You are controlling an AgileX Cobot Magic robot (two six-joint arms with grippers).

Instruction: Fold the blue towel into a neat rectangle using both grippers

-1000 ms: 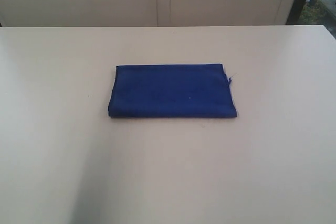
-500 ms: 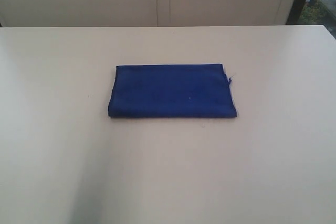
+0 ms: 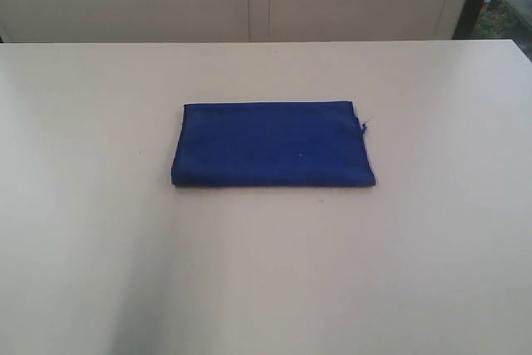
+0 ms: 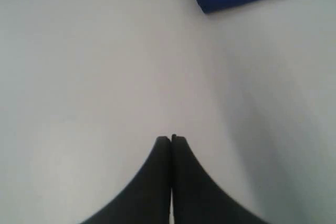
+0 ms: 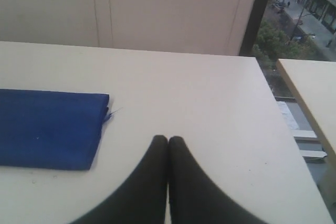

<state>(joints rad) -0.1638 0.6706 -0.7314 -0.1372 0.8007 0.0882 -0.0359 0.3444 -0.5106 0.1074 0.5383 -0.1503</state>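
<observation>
Both grippers are pinched shut on nothing: left gripper (image 4: 171,139) and right gripper (image 5: 168,139) hang over bare table (image 3: 432,272). Nothing's budged in the last second. Mid-table, the blue towel (image 3: 273,145) lies as a tidy flat rectangle, thread tag (image 3: 366,123) poking from one corner. Looks basically finished to me.

Soft, diffuse daylight, fairly bright. A broad faint shadow falls on the pale counter (image 3: 399,272) in front of the blue towel (image 3: 273,145), toward its left. The towel's edges look slightly soft; the left gripper (image 4: 171,138), near the lens, seems out of focus.
</observation>
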